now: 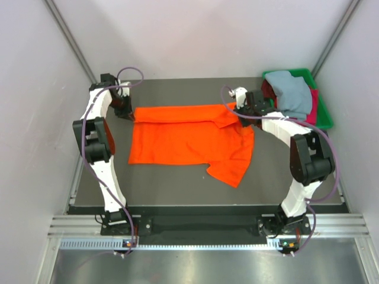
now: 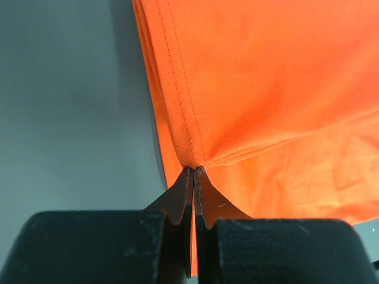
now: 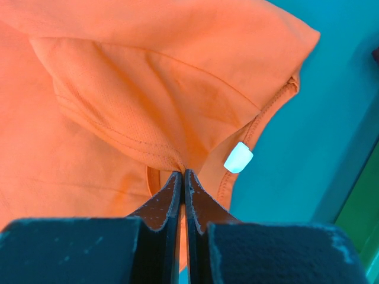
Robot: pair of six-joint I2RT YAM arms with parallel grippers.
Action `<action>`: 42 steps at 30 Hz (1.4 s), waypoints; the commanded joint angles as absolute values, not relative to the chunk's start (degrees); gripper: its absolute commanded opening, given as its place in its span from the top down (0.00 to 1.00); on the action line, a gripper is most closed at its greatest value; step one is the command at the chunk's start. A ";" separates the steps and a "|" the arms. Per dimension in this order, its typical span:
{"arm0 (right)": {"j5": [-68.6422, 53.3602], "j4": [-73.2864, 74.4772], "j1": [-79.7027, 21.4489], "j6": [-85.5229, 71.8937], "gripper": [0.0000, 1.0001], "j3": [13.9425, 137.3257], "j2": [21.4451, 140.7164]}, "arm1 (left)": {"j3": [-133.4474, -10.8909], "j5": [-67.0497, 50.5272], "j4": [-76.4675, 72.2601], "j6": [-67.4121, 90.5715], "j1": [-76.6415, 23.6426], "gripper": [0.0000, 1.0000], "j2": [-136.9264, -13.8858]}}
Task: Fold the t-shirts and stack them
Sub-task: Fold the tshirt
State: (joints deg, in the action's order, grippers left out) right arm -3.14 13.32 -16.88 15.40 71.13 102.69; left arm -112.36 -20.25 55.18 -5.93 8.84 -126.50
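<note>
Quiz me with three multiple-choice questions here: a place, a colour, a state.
1. Where is the green tray? A far right of the table B near left C between the arms
2. The spread shirt has which colour? A grey B orange C red
3. The left gripper and right gripper are? A both open B both shut on the shirt C one open

A, it sits at the table's far right corner; B, orange cloth covers the middle; B, each pinches the shirt's edge.

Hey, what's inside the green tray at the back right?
In the green tray, a grey-blue t-shirt lies on top, crimson cloth showing beneath it. How many shirts lie underneath is covered, as is the tray's floor.
</note>
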 commanded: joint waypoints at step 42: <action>-3.43 13.89 -31.64 24.52 0.47 84.73 112.41 | -127.97 -22.24 48.96 -4.57 3.08 0.58 -139.83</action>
